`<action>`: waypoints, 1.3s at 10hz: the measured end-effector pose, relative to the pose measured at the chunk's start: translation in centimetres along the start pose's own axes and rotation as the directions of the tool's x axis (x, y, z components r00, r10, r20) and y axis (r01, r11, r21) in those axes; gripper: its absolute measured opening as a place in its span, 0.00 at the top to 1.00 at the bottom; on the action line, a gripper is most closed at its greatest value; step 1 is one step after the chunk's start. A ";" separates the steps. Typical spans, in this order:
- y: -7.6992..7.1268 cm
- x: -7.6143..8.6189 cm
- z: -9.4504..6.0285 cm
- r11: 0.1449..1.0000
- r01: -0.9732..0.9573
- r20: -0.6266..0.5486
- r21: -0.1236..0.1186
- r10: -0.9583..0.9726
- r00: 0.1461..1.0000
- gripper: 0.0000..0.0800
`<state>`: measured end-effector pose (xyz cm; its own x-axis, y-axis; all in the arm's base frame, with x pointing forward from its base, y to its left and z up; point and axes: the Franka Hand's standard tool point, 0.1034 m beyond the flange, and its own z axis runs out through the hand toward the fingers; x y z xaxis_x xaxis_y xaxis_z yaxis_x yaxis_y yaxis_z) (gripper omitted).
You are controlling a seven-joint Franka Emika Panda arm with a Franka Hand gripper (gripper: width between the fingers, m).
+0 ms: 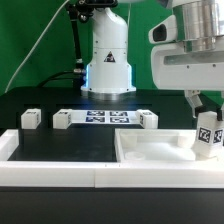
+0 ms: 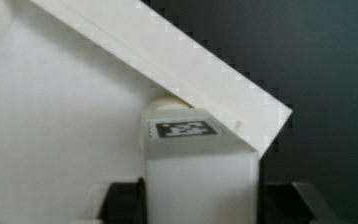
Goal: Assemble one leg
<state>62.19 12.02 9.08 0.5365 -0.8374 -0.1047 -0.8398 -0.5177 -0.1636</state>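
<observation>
Leg (image 1: 208,141) | gripped upright between both fingers of the tool (image 1: 205,120), jaws narrowed on it | placed at a corner of the white tray-like piece (image 1: 150,152), exterior view's right | 3 other legs (image 1: 30,118) seen apart on the counter (image 1: 60,145)

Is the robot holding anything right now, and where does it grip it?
The hand grips a leg, a small white tagged post, by its upper end.

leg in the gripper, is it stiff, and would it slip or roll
Probably stiff: the leg looks like a thick solid block. Its smooth white plastic might slip in the gripper under a sideways push. Flat sides make rolling unlikely.
</observation>
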 end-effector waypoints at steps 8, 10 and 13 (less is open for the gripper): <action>0.0 -0.1 -0.1 0.858 0.511 0.030 -0.058 -0.510 0.860 0.19; -0.1 -0.7 0.4 0.736 0.671 0.039 -0.091 -0.671 0.741 0.19; -0.5 -0.9 0.9 0.537 0.835 0.065 -0.117 -0.835 0.546 0.19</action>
<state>62.18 13.15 8.39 0.9998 -0.0139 0.0152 -0.0129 -0.9981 -0.0601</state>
